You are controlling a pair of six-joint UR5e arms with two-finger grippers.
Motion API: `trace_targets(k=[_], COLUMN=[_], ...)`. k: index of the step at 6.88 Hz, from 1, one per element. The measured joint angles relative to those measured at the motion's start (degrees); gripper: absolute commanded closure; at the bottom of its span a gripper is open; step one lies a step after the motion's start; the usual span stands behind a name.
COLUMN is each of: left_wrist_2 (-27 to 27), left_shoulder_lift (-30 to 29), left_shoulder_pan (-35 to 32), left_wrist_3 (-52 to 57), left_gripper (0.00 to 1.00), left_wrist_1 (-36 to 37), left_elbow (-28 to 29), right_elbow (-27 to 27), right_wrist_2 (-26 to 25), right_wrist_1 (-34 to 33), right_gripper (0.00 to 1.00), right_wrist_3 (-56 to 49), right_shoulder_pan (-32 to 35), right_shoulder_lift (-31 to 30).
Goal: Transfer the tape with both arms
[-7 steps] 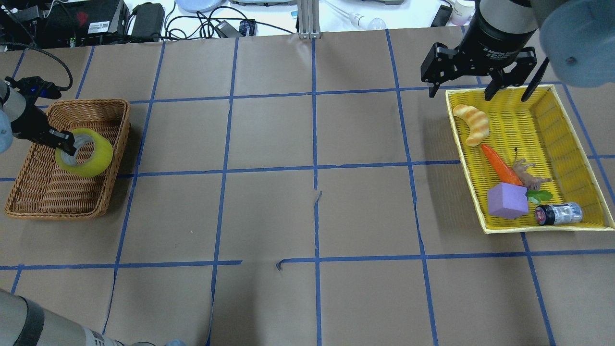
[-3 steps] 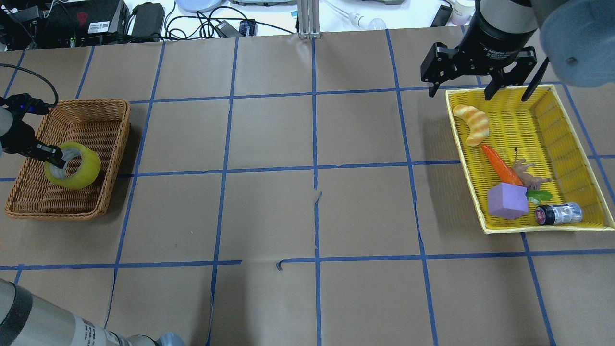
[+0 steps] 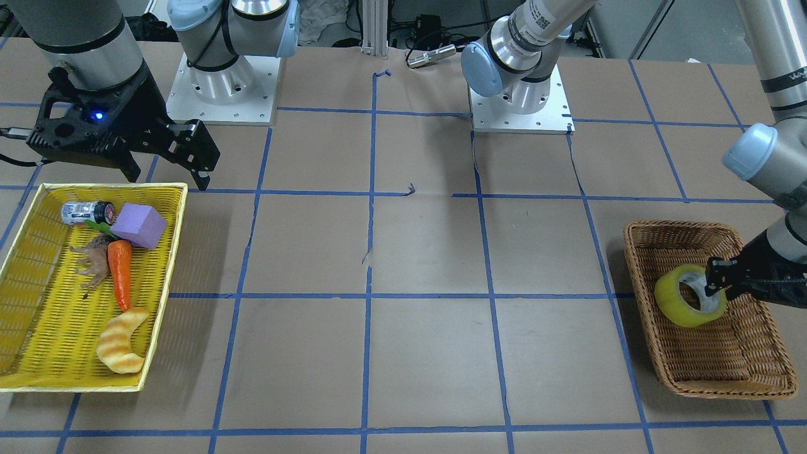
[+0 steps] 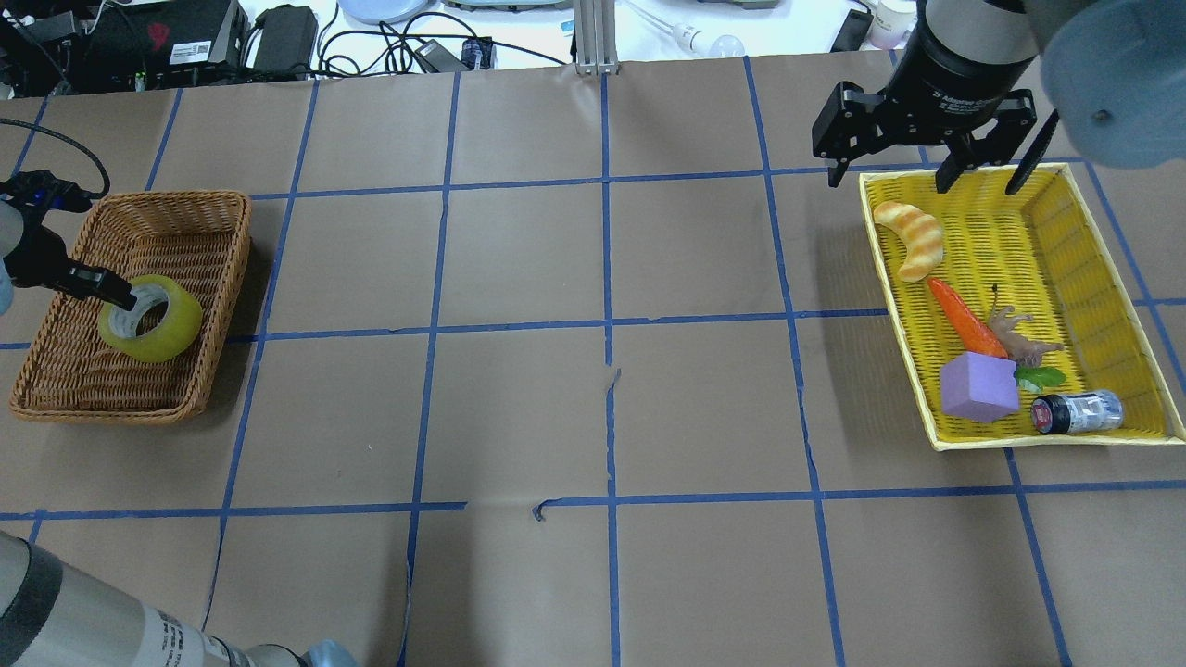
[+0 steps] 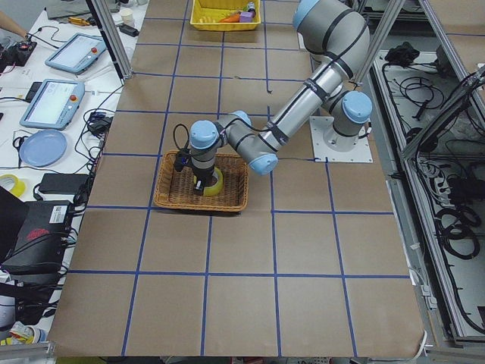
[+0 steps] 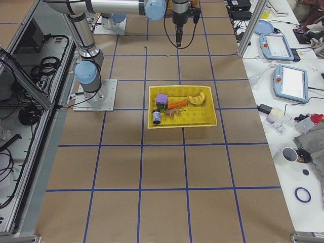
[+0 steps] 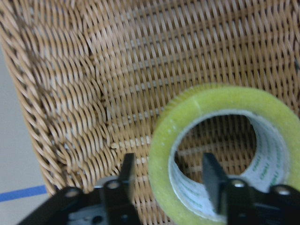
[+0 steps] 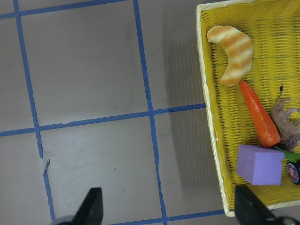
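Release step: left gripper (image 7: 166,180) opening across tape (image 4: 150,318) wall, over wicker basket (image 4: 199,208). Right gripper (image 4: 924,148) spread wide, empty. Next up, likely: let go of tape in basket and lift clear.

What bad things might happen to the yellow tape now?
The left gripper is letting go of one wall of the tape, one finger inside the hole, so the roll might swing or slip out. It lies in the wicker basket and might bump the rim if nudged. The right gripper waits far away, open.
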Motion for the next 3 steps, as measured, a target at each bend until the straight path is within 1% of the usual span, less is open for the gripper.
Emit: trace_targets(k=[2, 3], left_wrist_2=[-0.3, -0.3], left_shoulder_lift=[1.8, 3.3], left_shoulder_pan=[-1.6, -4.5], left_wrist_3=[-1.7, -5.2], left_gripper=[0.00, 0.00], left_wrist_1=[0.9, 0.5], left_elbow=[0.7, 1.3], right_elbow=[0.0, 0.0], right_wrist_2=[-0.1, -0.1], right_wrist_1=[0.0, 0.0], right_gripper=[0.00, 0.00], right_wrist_3=[0.0, 0.0], right_shoulder_pan=[0.0, 0.0], right_shoulder_lift=[0.0, 0.0])
